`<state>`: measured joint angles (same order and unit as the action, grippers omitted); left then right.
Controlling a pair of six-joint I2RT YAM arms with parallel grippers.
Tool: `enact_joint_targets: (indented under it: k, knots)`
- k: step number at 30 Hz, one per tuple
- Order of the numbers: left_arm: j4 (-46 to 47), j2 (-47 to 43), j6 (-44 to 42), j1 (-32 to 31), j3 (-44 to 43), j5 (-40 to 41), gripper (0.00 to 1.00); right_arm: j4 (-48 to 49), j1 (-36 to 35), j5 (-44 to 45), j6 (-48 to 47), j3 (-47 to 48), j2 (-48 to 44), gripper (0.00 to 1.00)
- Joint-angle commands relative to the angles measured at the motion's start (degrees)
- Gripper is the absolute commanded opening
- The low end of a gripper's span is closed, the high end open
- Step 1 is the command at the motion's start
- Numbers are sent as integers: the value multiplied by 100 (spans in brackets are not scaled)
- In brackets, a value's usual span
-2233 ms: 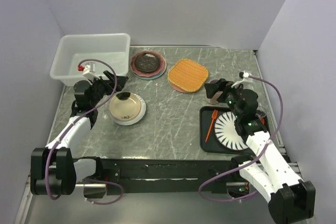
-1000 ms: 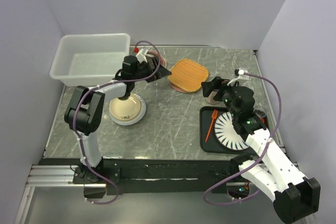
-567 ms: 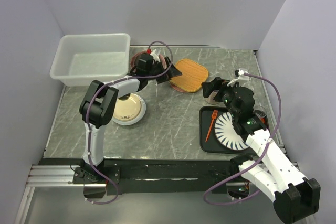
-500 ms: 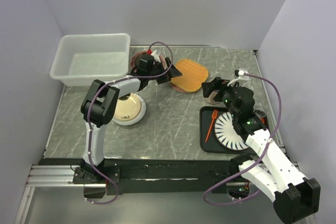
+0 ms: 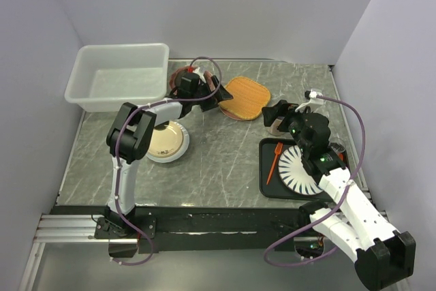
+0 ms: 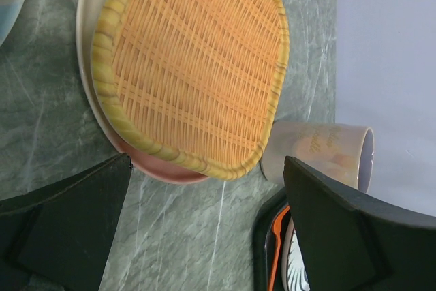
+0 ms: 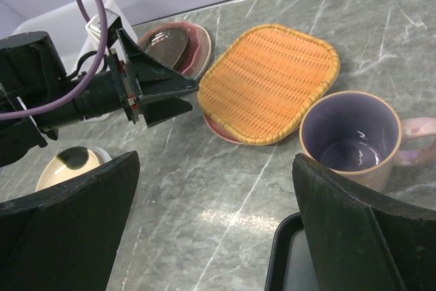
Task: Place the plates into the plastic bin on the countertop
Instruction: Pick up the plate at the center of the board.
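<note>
From above, the plastic bin (image 5: pixel 89 92) stands at the far left corner of the counter (image 5: pixel 218 161) with no plate in it. The left arm reaches across the counter, and the left hand (image 5: pixel 219 95) is spread wide just beside the near-left edge of the orange plate (image 5: pixel 245 97), not touching it. Behind that arm only an edge of the dark brown plate (image 5: pixel 176 76) shows. The tan-gold plate (image 5: pixel 163 141) lies nearer the bases on a white plate (image 5: pixel 161 159). The right hand (image 5: pixel 271 117), also spread, hovers over a mug at the far corner of the black tray (image 5: pixel 268 183), which holds a striped plate (image 5: pixel 298 168) and an orange fork (image 5: pixel 272 161). In the left wrist view, the two dark fingers (image 6: pixel 68 226) stand well apart with nothing between them, and the woven orange plate fills the upper frame, resting on a pink plate (image 6: pixel 160 168) whose rim sticks out below it; the mug (image 6: pixel 320 151) is just beside their right edge. In the right wrist view, the right fingers (image 7: pixel 65 226) frame the scene, wide apart and empty. The mug sits just beside the orange plate, the left hand points at that plate's left side, and the dark brown plate lies behind it on its pink rim, near the bin.
</note>
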<state>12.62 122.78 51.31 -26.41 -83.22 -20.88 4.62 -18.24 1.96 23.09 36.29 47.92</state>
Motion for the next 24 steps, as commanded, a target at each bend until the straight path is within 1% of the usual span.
enact_joint_targets:
  k: [1,10,13,20,24]
  knots:
    - [232,106,116,-4,-107,41,99,118,-31,51,-15,-70,-125,100]
    - [311,325,195,-22,-265,23,98,135,-31,15,-15,-52,-64,100]
    - [504,334,283,-39,-203,67,97,144,-31,24,-15,-70,-64,100]
    - [504,519,310,-92,-397,5,96,144,-31,33,-24,-70,-37,100]
    - [347,668,292,-110,-563,23,96,144,-39,33,-33,-52,-20,100]
